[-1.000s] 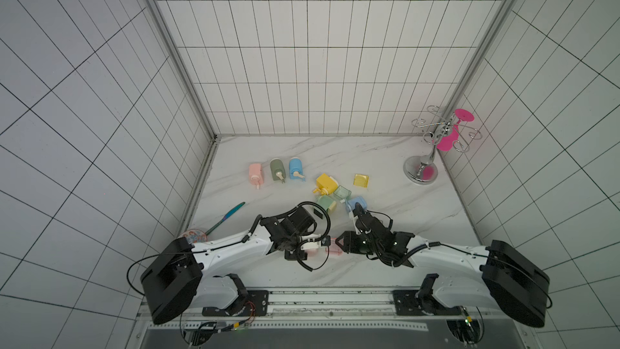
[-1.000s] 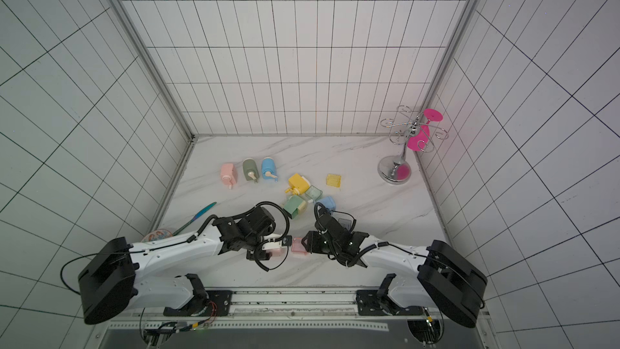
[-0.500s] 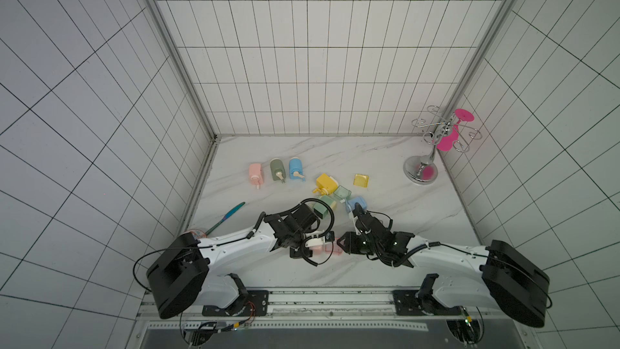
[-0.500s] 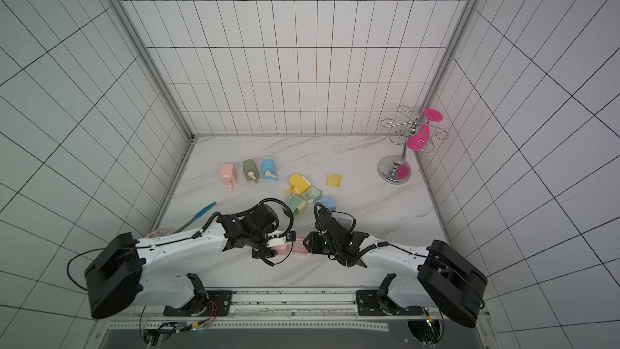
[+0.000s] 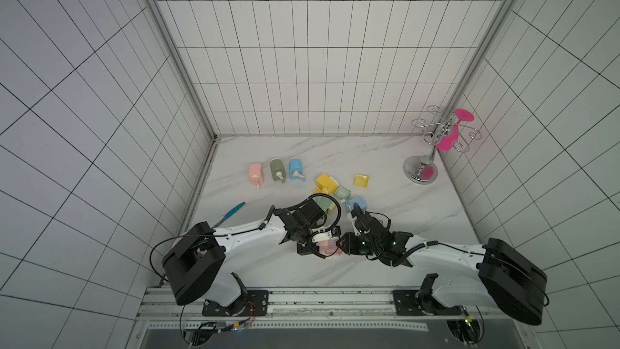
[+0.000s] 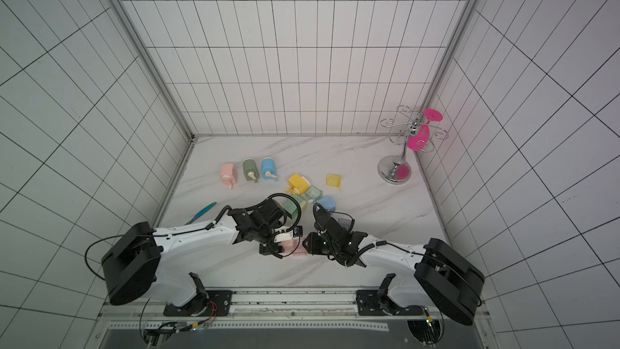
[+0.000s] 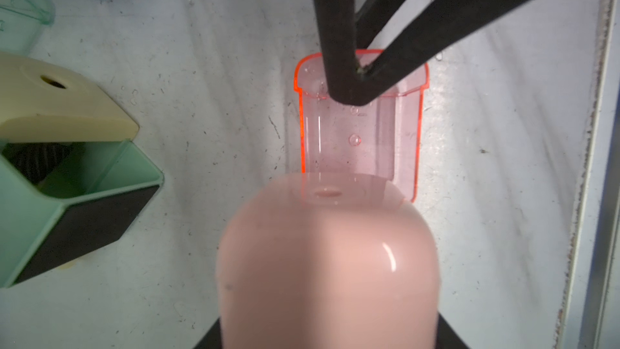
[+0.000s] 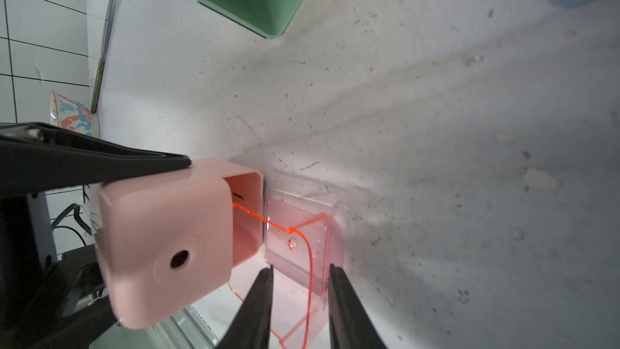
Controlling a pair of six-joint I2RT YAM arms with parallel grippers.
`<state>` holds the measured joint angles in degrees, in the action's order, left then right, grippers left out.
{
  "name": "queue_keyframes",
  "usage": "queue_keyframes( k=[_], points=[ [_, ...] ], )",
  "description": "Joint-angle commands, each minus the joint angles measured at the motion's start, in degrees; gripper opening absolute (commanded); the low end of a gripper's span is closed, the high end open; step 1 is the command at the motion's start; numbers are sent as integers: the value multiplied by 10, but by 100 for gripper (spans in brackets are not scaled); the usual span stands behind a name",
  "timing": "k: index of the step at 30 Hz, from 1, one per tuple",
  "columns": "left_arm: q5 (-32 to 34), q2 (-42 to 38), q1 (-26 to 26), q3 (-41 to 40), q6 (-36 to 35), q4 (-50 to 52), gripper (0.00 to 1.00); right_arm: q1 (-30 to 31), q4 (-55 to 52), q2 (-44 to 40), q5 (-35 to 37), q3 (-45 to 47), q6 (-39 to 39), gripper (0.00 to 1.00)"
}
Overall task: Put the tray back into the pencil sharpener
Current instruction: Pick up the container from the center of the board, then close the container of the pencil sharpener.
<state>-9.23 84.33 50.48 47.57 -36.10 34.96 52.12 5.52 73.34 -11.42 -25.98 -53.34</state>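
**A:** What does the tray (image 7: pixel 359 149) look like?

**B:** It's a small open box of clear pink plastic. Its edges glow orange-red, and the outer end has a wider, rounded lip.

**A:** And the sharpener (image 7: pixel 325 263)?

**B:** A matte, pale pink block with rounded corners. One face has a round hole (image 8: pixel 179 258), and the open mouth faces the tray.

**A:** Where are they?

**B:** Near the front edge of the table (image 5: pixel 402 229), between the two arms. I can't tell whether they rest on it. The tray's inner end sits just inside the mouth, and most of it sticks out.

**A:** The claws?

**B:** The left claw (image 8: pixel 151 236) is clamped on the sharpener, with one finger along its top. The right claw (image 8: pixel 300 268) pinches the tray's lip.
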Motion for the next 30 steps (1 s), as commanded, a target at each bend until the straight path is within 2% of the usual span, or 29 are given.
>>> queue_keyframes(
  k=[1,6,11,21,30],
  points=[
    [-18,15,1,13,-21,5,48,-4,32,11,-17,14,-7,30],
    [-18,20,1,17,-27,13,48,-4,31,12,-13,15,-13,28],
    [-9,13,1,20,-17,25,48,-4,-21,5,17,6,-8,26],
    [-17,13,3,11,-22,25,48,-4,-14,13,11,0,-12,25],
    [-16,15,2,14,-17,27,48,-4,-20,18,19,-8,-20,20]
  ],
)
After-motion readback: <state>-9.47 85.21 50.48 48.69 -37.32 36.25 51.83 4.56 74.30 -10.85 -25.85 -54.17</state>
